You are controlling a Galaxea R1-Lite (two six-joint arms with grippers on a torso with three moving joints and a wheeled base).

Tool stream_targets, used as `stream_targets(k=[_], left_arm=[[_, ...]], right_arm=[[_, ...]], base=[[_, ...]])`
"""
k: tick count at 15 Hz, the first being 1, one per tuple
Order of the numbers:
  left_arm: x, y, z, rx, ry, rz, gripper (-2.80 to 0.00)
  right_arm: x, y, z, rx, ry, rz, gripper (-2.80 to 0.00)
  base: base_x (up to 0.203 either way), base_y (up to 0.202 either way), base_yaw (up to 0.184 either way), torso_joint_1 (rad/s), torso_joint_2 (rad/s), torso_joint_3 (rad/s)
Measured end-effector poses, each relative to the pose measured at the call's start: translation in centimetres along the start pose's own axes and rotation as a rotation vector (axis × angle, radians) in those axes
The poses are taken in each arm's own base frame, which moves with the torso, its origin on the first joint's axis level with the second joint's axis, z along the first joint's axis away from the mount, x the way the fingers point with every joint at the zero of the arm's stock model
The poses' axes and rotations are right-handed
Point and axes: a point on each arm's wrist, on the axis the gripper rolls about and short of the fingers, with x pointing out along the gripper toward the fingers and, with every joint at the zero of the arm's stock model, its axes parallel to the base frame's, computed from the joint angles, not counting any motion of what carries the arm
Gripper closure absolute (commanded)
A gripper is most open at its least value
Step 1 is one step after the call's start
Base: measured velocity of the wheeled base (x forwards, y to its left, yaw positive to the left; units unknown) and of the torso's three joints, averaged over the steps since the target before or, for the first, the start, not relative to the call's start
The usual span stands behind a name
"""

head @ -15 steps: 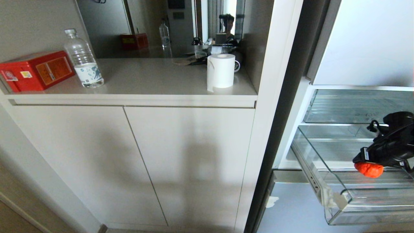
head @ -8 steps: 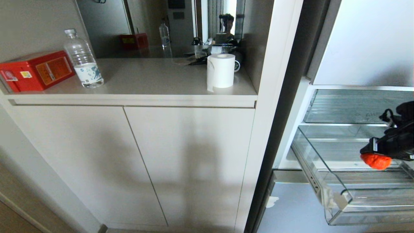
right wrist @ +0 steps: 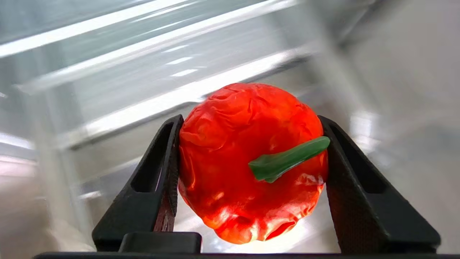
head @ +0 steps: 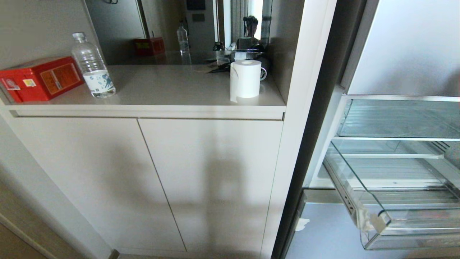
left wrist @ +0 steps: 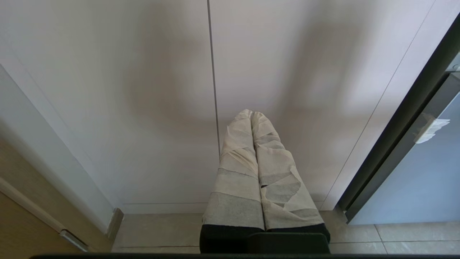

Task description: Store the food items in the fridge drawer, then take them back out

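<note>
Gone from the head view's right edge since a second ago, the right pincer [right wrist: 251,172] now shows only in its wrist view, pinching the red fruit [right wrist: 248,162] between both fingers, green stem lying crosswise. Below right, the fridge drawer [head: 377,221] stands open, empty. Left pincer [left wrist: 251,115] hangs pressed together, farther off.

Black right claw [right wrist: 251,162]; tape-wrapped, seemingly, left claw [left wrist: 252,117]

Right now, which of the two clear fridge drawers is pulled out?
The lower drawer, with the thick front lip and whitish tape patch at its front corner, juts out of the fridge. The upper drawer sits pushed in.
</note>
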Motion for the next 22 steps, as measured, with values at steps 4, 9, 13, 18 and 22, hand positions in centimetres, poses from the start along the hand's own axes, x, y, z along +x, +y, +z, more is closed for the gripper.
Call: stream_targets(k=[4, 9, 13, 18, 22], left_arm=[[0.0, 0.0, 0.0, 0.000, 0.000, 0.000, 0.00], [0.0, 0.0, 0.0, 0.000, 0.000, -0.001, 0.00], [0.0, 0.0, 0.0, 0.000, 0.000, 0.000, 0.00], [0.0, 0.0, 0.0, 0.000, 0.000, 0.000, 0.00], [0.0, 0.0, 0.0, 0.000, 0.000, 0.000, 0.00]], right_arm=[[-5.7, -2.2, -1.9, -0.045, -0.259, -0.160, 0.00], [-9.4, -3.4, -2.8, -0.026, -0.357, -0.294, 0.00], [-10.9, -5.3, -2.8, -0.001, -0.400, -0.391, 0.00], [-12.4, -8.4, -2.3, 0.032, -0.503, -0.520, 0.00], [-12.3, -12.8, -1.3, 0.134, -0.565, -0.658, 0.00]], base=[[-0.002, -0.001, -0.027, -0.001, 0.00, 0.000], [-0.001, 0.005, -0.172, 0.002, 0.00, 0.004], [0.002, 0.006, -0.174, 0.004, 0.00, 0.003], [0.000, 0.007, -0.153, 0.005, 0.00, 0.003], [-0.001, 0.001, -0.014, 0.000, 0.00, 0.001]])
